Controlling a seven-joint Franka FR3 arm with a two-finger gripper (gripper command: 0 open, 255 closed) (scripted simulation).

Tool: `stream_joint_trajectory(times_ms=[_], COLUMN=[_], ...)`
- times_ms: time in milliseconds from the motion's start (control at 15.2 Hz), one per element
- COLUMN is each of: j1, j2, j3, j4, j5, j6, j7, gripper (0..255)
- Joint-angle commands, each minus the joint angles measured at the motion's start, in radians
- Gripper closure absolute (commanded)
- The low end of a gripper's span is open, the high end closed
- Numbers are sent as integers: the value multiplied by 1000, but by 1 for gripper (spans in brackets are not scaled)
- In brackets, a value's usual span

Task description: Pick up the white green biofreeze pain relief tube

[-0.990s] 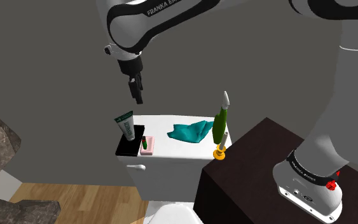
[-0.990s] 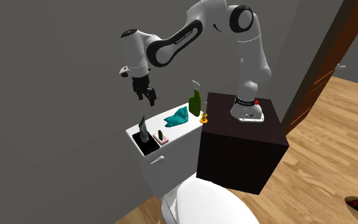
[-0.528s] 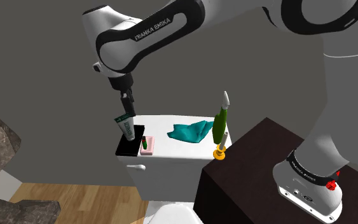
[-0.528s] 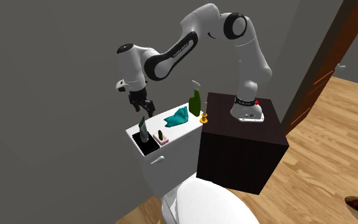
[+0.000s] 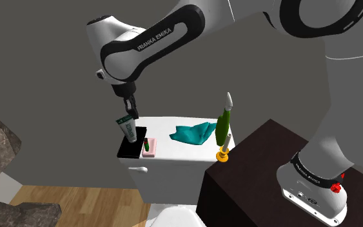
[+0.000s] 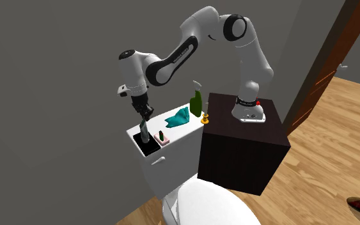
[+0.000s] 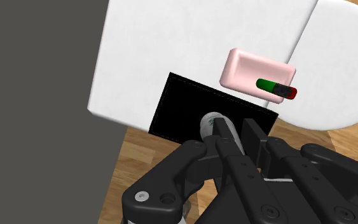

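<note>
The white tube with green print [image 5: 128, 129] stands upright on a black pad [image 5: 127, 150] at the end of the white toilet tank [image 5: 180, 155] towards the shoulder view's left. My black gripper [image 5: 130, 113] comes straight down onto the tube's top end and is still open at it. From the second exterior view the gripper [image 6: 144, 117] sits right over the tube [image 6: 144, 131]. In the wrist view the tube [image 7: 209, 123] pokes out beside the open fingers [image 7: 227, 139], with the black pad [image 7: 184, 108] below.
A pink dish [image 7: 255, 71] holding a small green and red item [image 7: 276, 88] lies next to the pad. Further along the tank are a teal cloth [image 5: 193, 133], a green bottle [image 5: 222, 126] and a small yellow stand [image 5: 222, 154]. The dark cabinet [image 6: 242, 147] carries the arm's base.
The gripper came down from above the tank and towards the shoulder view's left to the tube's top. Its fingers, apart before, are still open.
</note>
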Motion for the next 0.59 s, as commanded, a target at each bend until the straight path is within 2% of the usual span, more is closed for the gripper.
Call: stream_joint_trajectory(times_ms=[0,528], j1=[0,-1], j2=[0,-11], j3=[0,2], j4=[0,9], j5=[0,4], j6=[0,-19], j7=[0,-3], gripper=[255,255])
